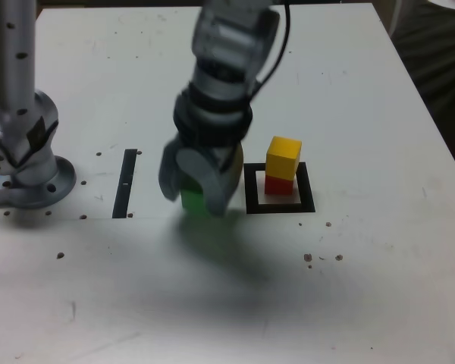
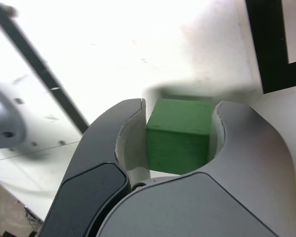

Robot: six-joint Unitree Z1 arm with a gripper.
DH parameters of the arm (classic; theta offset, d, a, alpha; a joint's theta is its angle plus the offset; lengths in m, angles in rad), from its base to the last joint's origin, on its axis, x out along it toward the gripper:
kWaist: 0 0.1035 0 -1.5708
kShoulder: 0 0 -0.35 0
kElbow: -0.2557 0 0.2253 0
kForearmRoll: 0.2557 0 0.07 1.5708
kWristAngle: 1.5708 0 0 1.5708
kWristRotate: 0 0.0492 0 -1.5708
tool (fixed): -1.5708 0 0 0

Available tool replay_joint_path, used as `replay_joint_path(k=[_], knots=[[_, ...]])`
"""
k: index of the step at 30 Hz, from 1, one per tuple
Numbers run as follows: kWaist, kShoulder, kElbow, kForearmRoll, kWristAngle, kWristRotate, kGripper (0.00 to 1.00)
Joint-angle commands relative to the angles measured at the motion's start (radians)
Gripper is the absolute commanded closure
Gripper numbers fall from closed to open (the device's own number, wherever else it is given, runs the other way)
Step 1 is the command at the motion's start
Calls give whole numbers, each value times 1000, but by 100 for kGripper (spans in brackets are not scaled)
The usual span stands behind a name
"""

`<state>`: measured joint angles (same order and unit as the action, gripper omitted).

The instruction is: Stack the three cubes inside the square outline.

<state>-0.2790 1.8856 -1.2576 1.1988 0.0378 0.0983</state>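
The green cube (image 2: pixel 180 138) sits squeezed between the two grey jaws of my gripper (image 2: pixel 180 118), which is shut on it. In the exterior view the gripper (image 1: pixel 196 199) stands low over the white table, with the green cube (image 1: pixel 191 200) showing between its fingers, just to the left of the square outline (image 1: pixel 250 189). Inside that black outline the yellow cube (image 1: pixel 283 157) rests on top of the red cube (image 1: pixel 279 185). A corner of the square outline (image 2: pixel 269 54) also shows in the wrist view.
A narrow straight black strip (image 1: pixel 126 182) lies on the table at the exterior view's left, beside the arm's grey base (image 1: pixel 26 171). Small dark specks dot the white table (image 1: pixel 364 250). The table's far edge runs along the top.
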Motion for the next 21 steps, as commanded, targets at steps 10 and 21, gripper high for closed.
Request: replay_joint_path(k=[10, 21], knots=[[58, -46, -202, 247, 99, 41, 78], [123, 12, -393, 335, 124, 148, 77]])
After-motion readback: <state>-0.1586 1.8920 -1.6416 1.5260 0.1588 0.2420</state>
